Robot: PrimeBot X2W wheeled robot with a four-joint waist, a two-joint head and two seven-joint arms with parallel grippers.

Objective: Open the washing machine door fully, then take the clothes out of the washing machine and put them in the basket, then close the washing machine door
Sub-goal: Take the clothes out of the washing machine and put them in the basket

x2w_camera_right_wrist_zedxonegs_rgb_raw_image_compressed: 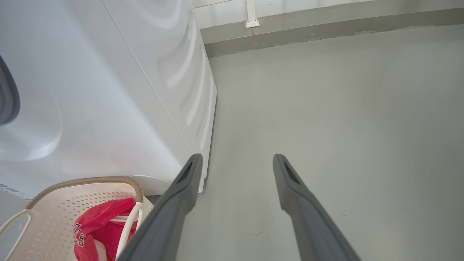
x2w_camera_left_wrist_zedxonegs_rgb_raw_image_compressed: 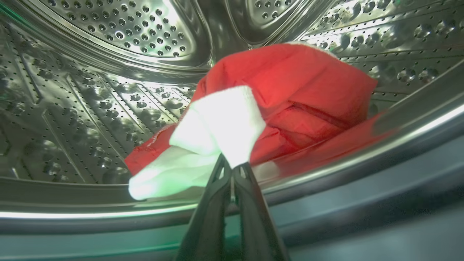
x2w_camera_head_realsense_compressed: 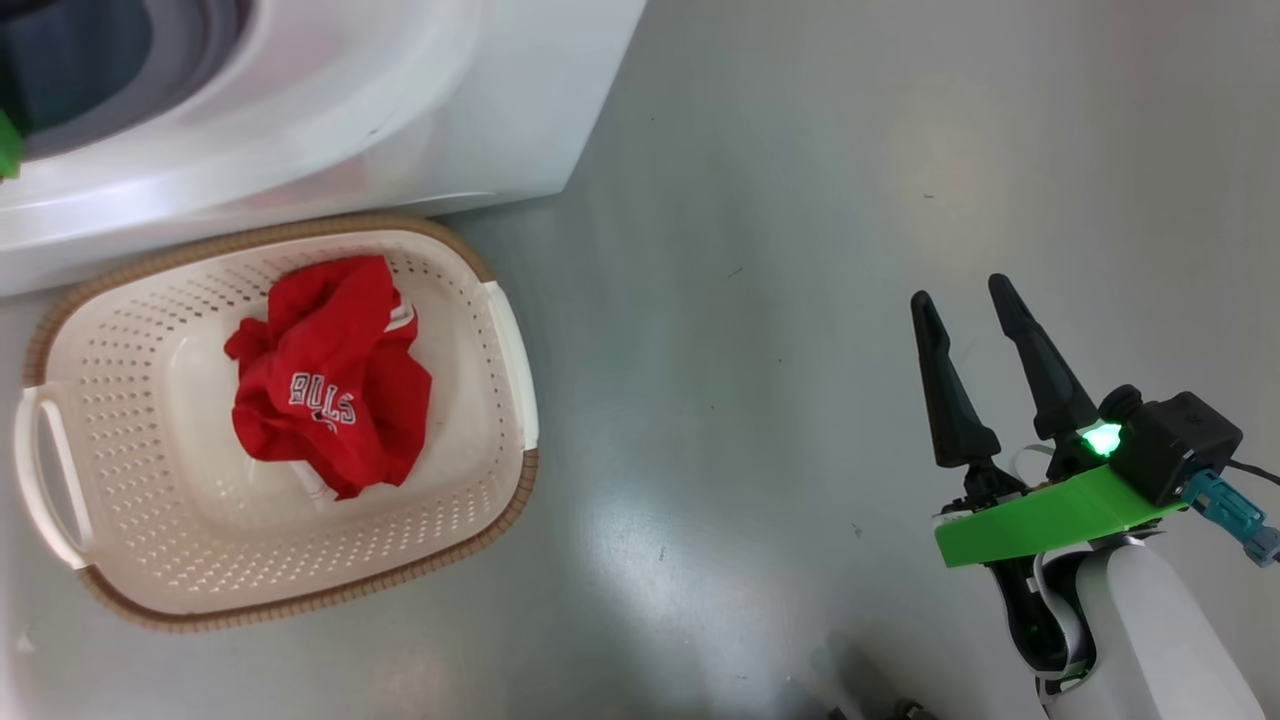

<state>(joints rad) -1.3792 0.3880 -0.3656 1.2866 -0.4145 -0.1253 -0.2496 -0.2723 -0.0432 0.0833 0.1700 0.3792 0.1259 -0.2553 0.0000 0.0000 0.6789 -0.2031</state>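
Ok so this is the take-the-clothes-out step. In the left wrist view the left gripper (x2w_camera_left_wrist_zedxonegs_rgb_raw_image_compressed: 232,167) is reaching into the drum (x2w_camera_left_wrist_zedxonegs_rgb_raw_image_compressed: 108,108), jaws clenched on the white part (x2w_camera_left_wrist_zedxonegs_rgb_raw_image_compressed: 221,119) of a red garment (x2w_camera_left_wrist_zedxonegs_rgb_raw_image_compressed: 290,83). It's mid-frame, lying just inside the steel lip. One jersey (x2w_camera_head_realsense_compressed: 330,380) is already in the basket (x2w_camera_head_realsense_compressed: 150,560), left side of the head view, right below the washing machine (x2w_camera_head_realsense_compressed: 450,110).

Next move, I reckon: pull straight back over the lip and the grey rubber ring (x2w_camera_left_wrist_zedxonegs_rgb_raw_image_compressed: 380,192). Only a small bit of cloth is pinched, so it could slip or snag there. Then swing down to the basket.

The right gripper (x2w_camera_head_realsense_compressed: 960,292) sits lower right over bare floor (x2w_camera_head_realsense_compressed: 760,300), jaws released, holding nothing, well out of the way. Closing the door comes after.
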